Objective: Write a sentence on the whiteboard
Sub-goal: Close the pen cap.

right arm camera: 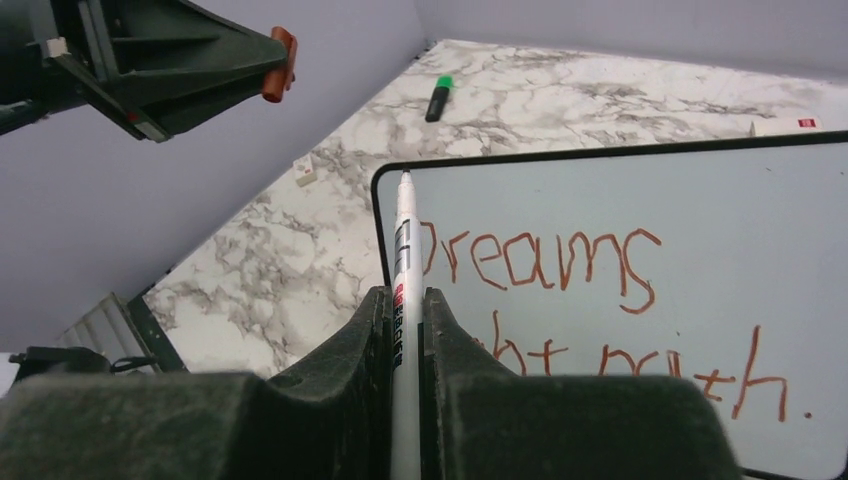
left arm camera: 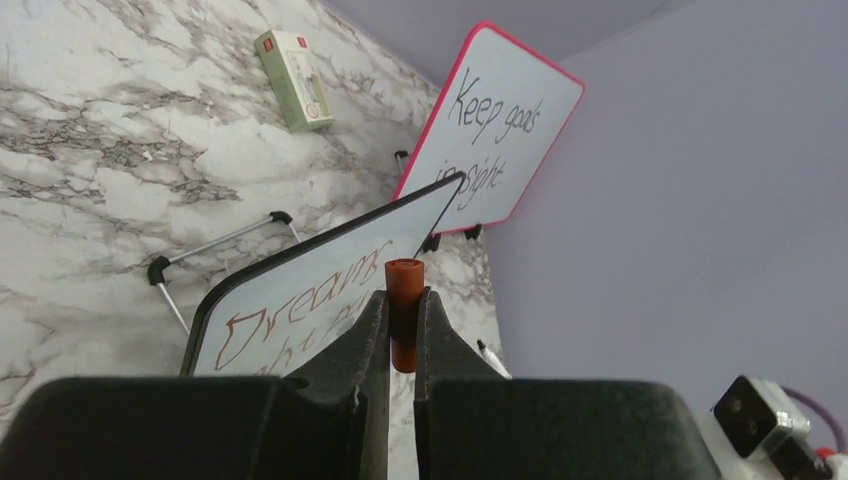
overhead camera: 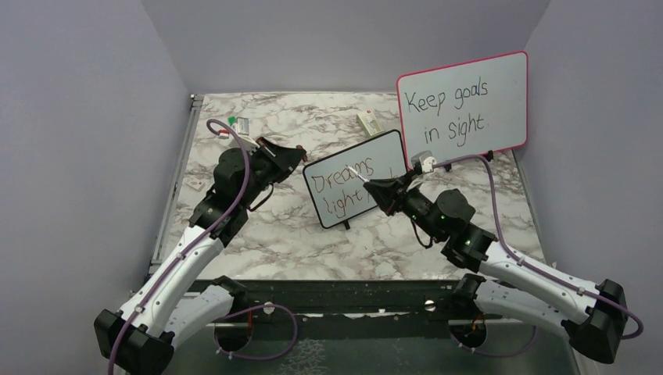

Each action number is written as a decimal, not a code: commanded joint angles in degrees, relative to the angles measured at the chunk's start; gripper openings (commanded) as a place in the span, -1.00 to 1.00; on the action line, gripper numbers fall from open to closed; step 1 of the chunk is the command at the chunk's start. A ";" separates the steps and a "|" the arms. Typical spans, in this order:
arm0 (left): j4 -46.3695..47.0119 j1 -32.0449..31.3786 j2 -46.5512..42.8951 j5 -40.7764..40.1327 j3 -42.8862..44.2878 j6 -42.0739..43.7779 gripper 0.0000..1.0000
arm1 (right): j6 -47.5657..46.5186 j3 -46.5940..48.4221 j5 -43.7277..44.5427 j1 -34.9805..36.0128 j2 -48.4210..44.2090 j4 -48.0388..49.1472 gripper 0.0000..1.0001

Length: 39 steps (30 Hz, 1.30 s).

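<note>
- Marble-patterned worktop [overhead camera: 313, 234] carries the whiteboard [overhead camera: 391, 148], which stands tilted on small black feet near its middle
- Pink-framed board [overhead camera: 461, 101] with black writing stands just behind the whiteboard, toward its right end
- Red sentence [right arm camera: 560, 262] on the whiteboard reads "Dreams" over "light path."
- Left hand [left arm camera: 404, 300] hangs to the left of the whiteboard, apart from it, pressed together on a red cap [left arm camera: 404, 285]
- Right hand [right arm camera: 405, 300] sits in front of the whiteboard, pinching a white marker [right arm camera: 404, 240]
- Marker tip points at the whiteboard's upper left corner in the right wrist view; whether it touches cannot be told
- Pale box [left arm camera: 295, 80] lies behind the whiteboard
- Green marker [right arm camera: 437, 97] lies well behind the whiteboard to its left
</note>
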 commanded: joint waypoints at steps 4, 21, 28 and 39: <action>8.17 -3.37 -2.38 -12.50 -3.36 -11.56 -1.00 | -3.36 -1.44 9.16 6.55 4.00 16.00 -0.99; 9.87 -5.94 1.43 -11.70 -3.20 -20.38 -1.00 | -13.53 1.79 13.66 12.80 17.41 30.35 -0.99; 9.53 -5.95 2.31 -10.57 -2.66 -19.24 -1.00 | -14.47 1.35 12.89 12.89 18.01 33.35 -0.99; 10.24 -5.89 3.47 -8.24 -2.41 -19.28 -1.00 | -13.97 1.79 11.85 12.89 18.60 32.50 -0.99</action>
